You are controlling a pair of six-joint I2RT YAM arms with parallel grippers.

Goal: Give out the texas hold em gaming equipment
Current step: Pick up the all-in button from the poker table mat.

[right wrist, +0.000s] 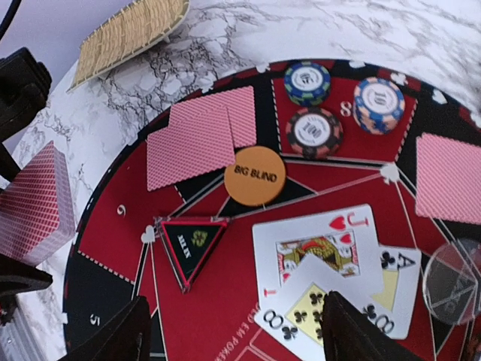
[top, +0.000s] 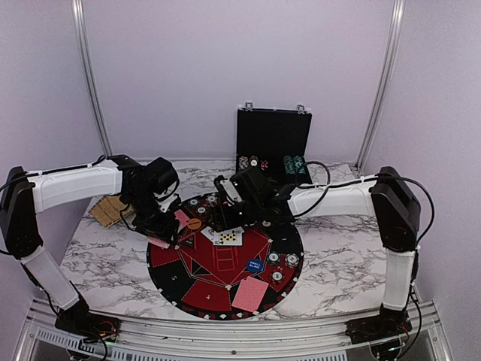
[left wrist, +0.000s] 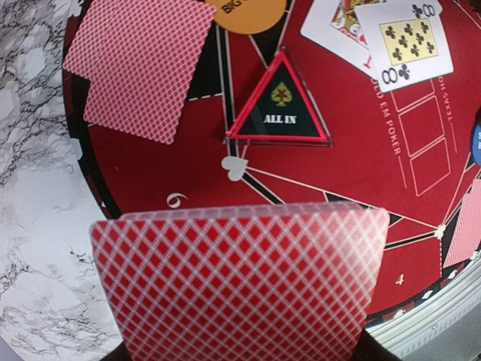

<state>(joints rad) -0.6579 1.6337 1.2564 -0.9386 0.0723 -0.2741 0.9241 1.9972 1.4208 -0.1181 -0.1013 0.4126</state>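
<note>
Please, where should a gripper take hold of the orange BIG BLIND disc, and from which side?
Its rim, from straight above: the orange disc lies flat and thin on the mat. Probably avoid the side nearest the red-backed cards.

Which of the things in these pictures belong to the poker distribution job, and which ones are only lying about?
Belong: red-backed deck of playing cards; face-up cards; stripe-edged round poker chips; orange round BIG BLIND disc; clear round disc; blue round disc; black hinged case.
Lying about: tan woven mat; round black-and-red numbered mat.
</note>
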